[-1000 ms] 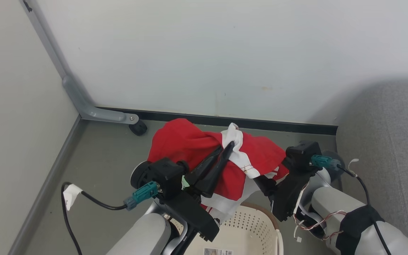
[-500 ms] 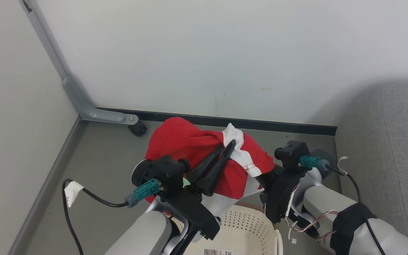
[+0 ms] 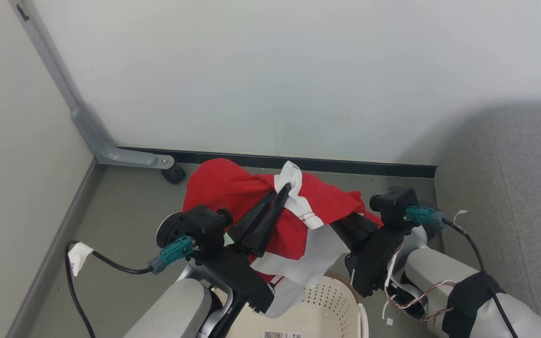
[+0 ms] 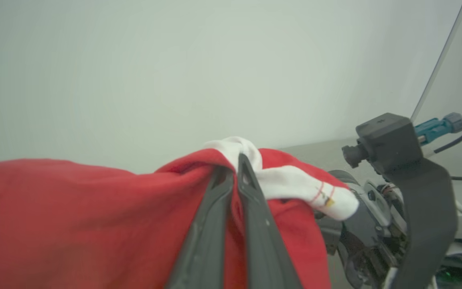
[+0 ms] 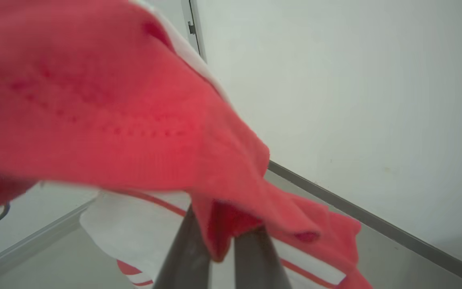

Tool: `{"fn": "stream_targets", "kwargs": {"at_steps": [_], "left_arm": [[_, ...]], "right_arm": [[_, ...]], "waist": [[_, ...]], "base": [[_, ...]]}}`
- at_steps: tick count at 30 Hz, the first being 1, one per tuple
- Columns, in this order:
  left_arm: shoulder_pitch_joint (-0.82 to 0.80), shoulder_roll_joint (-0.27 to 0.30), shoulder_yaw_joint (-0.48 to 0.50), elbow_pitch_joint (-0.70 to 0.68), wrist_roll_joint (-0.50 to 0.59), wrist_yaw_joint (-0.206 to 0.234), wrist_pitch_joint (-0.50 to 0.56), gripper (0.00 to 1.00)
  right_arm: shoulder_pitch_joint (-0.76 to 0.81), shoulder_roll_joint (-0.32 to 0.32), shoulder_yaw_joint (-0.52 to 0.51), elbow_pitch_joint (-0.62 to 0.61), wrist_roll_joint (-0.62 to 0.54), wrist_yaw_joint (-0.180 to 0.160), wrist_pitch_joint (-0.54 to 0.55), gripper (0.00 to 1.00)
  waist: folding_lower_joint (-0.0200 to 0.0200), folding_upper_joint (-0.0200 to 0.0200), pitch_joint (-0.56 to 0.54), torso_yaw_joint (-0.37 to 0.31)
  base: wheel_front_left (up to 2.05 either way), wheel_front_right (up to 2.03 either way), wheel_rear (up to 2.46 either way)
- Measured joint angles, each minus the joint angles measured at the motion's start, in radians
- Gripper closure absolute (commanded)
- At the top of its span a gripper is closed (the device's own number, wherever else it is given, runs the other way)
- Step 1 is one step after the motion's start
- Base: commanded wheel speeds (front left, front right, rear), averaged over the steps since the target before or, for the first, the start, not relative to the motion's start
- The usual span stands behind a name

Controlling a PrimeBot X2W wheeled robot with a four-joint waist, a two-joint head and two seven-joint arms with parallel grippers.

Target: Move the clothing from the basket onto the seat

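Note:
The clothing (image 3: 233, 192), red with white bands, hangs stretched between my two grippers above the basket (image 3: 327, 305), and its white lower part trails down to the basket's rim. My left gripper (image 3: 285, 188) is shut on a white fold at the top of the bunch; the left wrist view shows its fingers (image 4: 251, 188) pressed together on the clothing (image 4: 74, 208). My right gripper (image 3: 345, 221) is shut on the red edge, and the clothing (image 5: 114, 112) drapes over its fingers (image 5: 187, 245). The grey seat (image 3: 510, 188) stands at the right.
A white wall with a black baseboard (image 3: 336, 164) runs close behind. A grey metal frame leg with a black caster (image 3: 173, 174) stands at the back left. A black cable with a white tag (image 3: 79, 256) hangs from my left gripper above the grey floor at the left.
My right gripper has shut on the red edge of the clothing and risen slightly. The head view has shifted a little. My left gripper keeps its hold.

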Motion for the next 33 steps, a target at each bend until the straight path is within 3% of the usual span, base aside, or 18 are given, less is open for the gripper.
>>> {"fn": "stream_targets", "kwargs": {"at_steps": [7,8,9,10,12,13,33], "left_arm": [[0.018,0.009,0.005,0.012,-0.003,0.009,-0.004,1.00],[0.018,0.009,0.005,0.014,-0.003,0.009,-0.004,0.94],[0.018,0.008,0.005,0.016,-0.003,0.009,-0.004,0.85],[0.019,0.008,0.005,0.019,-0.003,0.009,-0.004,0.69],[0.020,0.010,0.006,0.022,-0.004,0.010,-0.004,0.12],[0.021,0.012,0.008,0.023,-0.004,0.014,-0.004,0.00],[0.063,0.034,0.021,-0.004,-0.008,0.035,-0.017,0.00]], "right_arm": [[0.040,-0.039,-0.056,-0.049,0.013,0.000,0.000,1.00],[0.043,-0.044,-0.063,-0.053,0.013,0.000,0.000,1.00],[0.047,-0.049,-0.070,-0.058,0.013,0.000,0.000,1.00],[0.053,-0.054,-0.077,-0.065,0.013,0.000,0.000,1.00],[0.059,-0.056,-0.087,-0.076,0.013,0.000,0.000,1.00],[0.060,-0.056,-0.089,-0.080,0.013,0.000,0.000,1.00],[0.121,-0.118,-0.237,-0.147,-0.019,0.000,0.000,1.00]], "waist": [[0.0000,-0.0001,-0.007,-0.028],[0.0000,0.0000,-0.008,-0.031],[0.0000,0.0000,-0.009,-0.033],[0.0000,-0.0001,-0.009,-0.035],[0.0000,-0.0001,-0.011,-0.039],[0.0000,-0.0001,-0.012,-0.042],[0.0000,-0.0001,-0.033,-0.125]], "base": [[0.00,0.00,0.00],[0.00,0.00,0.00],[0.00,0.00,0.00],[0.00,0.00,0.00],[0.00,0.00,0.00],[0.00,0.00,0.00],[0.00,0.00,0.00]]}}
